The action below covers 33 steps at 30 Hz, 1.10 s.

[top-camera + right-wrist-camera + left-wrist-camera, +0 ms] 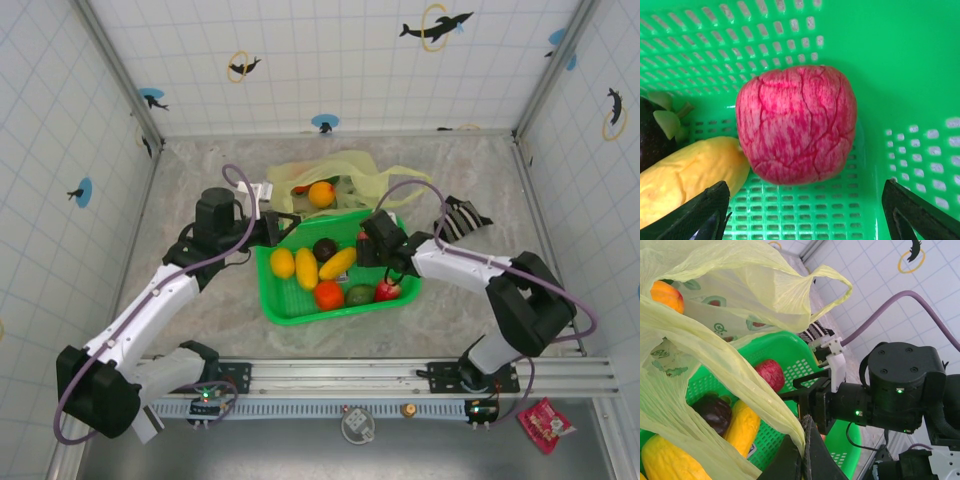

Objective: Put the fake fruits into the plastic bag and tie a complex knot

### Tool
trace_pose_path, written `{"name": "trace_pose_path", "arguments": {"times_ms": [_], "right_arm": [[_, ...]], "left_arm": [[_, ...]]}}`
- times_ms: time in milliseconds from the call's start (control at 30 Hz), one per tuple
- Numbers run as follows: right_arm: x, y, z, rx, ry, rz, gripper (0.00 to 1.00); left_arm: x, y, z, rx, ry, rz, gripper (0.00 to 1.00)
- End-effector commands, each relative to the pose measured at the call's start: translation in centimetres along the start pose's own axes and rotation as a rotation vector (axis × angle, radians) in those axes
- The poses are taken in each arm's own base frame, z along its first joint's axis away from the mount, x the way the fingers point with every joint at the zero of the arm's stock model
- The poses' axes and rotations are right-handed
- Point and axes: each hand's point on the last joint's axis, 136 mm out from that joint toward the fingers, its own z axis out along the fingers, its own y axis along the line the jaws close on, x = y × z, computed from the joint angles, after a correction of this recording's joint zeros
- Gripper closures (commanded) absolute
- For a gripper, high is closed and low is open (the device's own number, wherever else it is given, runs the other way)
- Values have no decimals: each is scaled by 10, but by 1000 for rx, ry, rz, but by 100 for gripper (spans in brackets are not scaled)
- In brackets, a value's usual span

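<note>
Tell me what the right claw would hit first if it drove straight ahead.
Most likely the red streaked fruit, centred ahead of the open right claw in the green basket; depth is unclear.

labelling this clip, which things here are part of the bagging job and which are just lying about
Job:
- plastic bag
- orange fruit inside it
- red apple
- other fake fruits in the basket

Lying about:
- green mesh basket, only holding the fruit
- striped cloth
- red packet
</note>
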Motion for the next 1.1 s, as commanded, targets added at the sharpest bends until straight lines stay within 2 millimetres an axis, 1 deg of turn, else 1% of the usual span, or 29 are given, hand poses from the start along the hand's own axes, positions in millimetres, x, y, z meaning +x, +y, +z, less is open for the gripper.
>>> {"name": "trace_pose_path", "arguments": {"times_ms": [0,167,367,467,600,733,767,900,1067], "right_arm": [[-26,12,4,-29,-65,36,18],[-37,15,16,-12,-106,47,19],[-40,18,28,-8,-115,59,23],[-39,19,31,-22,-121,60,27],[-40,14,31,-17,-142,71,35],[-41,15,24,-55,-180,74,43],[-42,16,20,-68,-190,76,48],[-43,14,8,-82,-207,75,49],[-35,12,-11,-132,-224,77,49]], "left_arm": [[-8,-11,-2,21,-13,40,100],[-6,-10,-1,23,-2,39,100],[-6,-10,-1,25,-2,43,100],[-3,-9,0,22,8,44,100],[-1,-7,1,18,14,45,100],[0,-6,2,18,24,48,100],[0,-6,2,19,24,50,100],[-2,-5,0,5,22,58,100],[-4,-7,-1,1,19,68,100]]}}
